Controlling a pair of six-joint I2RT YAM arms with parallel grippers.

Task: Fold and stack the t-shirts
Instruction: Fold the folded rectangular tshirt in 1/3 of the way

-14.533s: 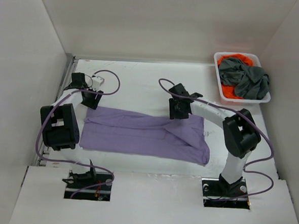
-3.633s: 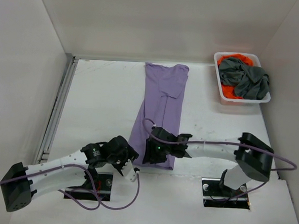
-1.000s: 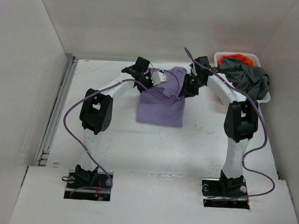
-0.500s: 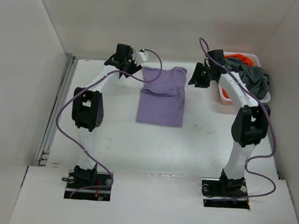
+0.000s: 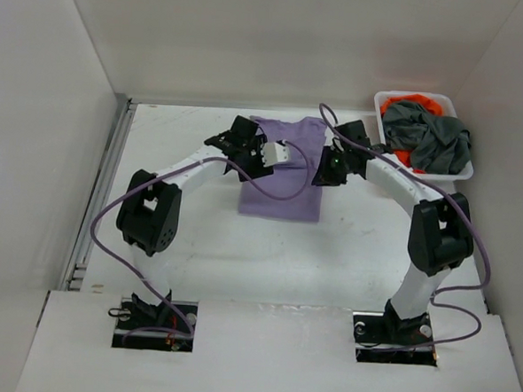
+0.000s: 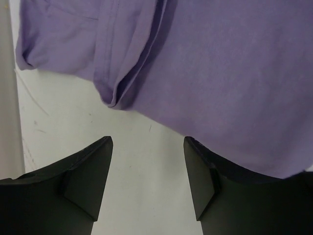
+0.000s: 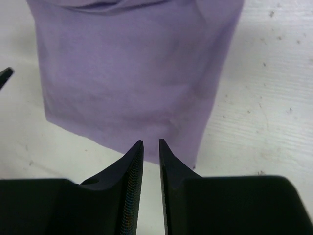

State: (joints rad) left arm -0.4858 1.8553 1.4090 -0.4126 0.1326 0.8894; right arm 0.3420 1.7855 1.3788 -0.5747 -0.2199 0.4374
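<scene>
Top external view: the lavender t-shirt (image 5: pixel 282 172) lies folded into a compact rectangle at the far middle of the table (image 5: pixel 197 232). The left gripper (image 5: pixel 249 153) is at its left edge and the right gripper (image 5: pixel 332 165) is just off its right edge. The dark grey t-shirt (image 5: pixel 436 137) sits crumpled on the orange t-shirt (image 5: pixel 404 105) in the white basket (image 5: pixel 425 175) at the far right corner.

From the left wrist camera, the fingers are spread wide over bare table, with a folded purple hem just beyond them. The right fingers are drawn almost together (only a thin slit of table shows between them) and pinch nothing.
</scene>
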